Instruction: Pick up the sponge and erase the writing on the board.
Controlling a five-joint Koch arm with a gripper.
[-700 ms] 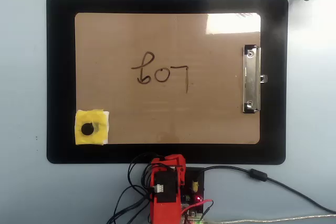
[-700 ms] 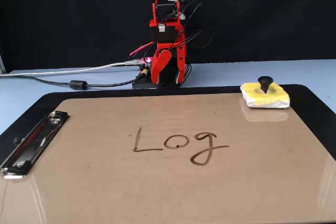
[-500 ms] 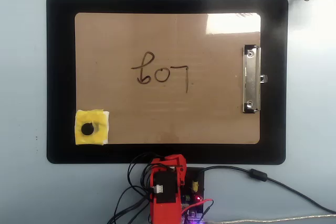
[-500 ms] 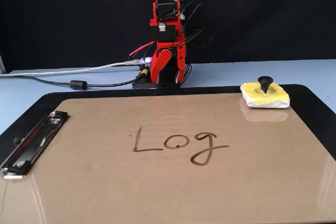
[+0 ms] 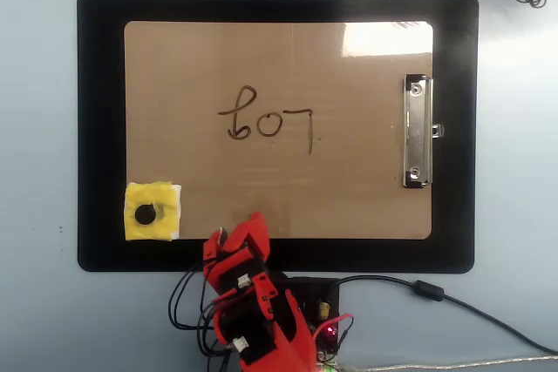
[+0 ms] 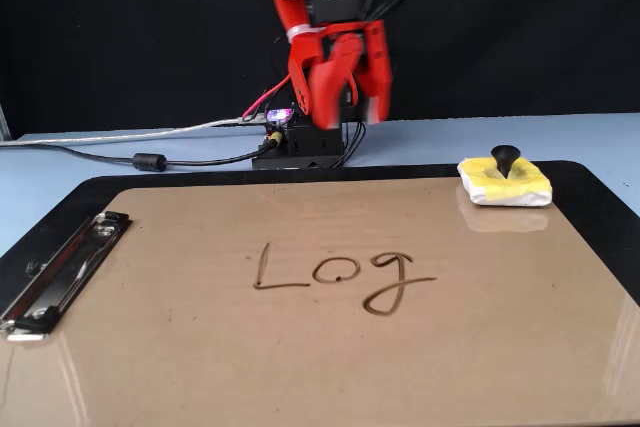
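Note:
The yellow sponge (image 5: 154, 224) with its black knob lies on the lower left corner of the tan board (image 5: 349, 189) in the overhead view; in the fixed view the sponge (image 6: 505, 187) is at the far right. The dark writing (image 5: 296, 113) sits mid-board, and the overhead view shows the writing (image 6: 336, 274) upside down. My red gripper (image 5: 237, 231) hovers over the board's lower edge, right of the sponge and apart from it. In the fixed view the gripper (image 6: 352, 112) hangs raised and blurred, jaws apart, holding nothing.
A silver clip (image 5: 416, 132) is on the board's right short side, and the board rests on a black mat (image 5: 100, 128). The arm's base (image 6: 300, 147) and cables (image 6: 150, 160) lie behind the mat. A dark backdrop stands behind the table.
The arm has risen from its folded rest pose and swung out toward the sponge's side, over the board's edge. Its jaws have opened. Sponge, board and writing are unmoved.

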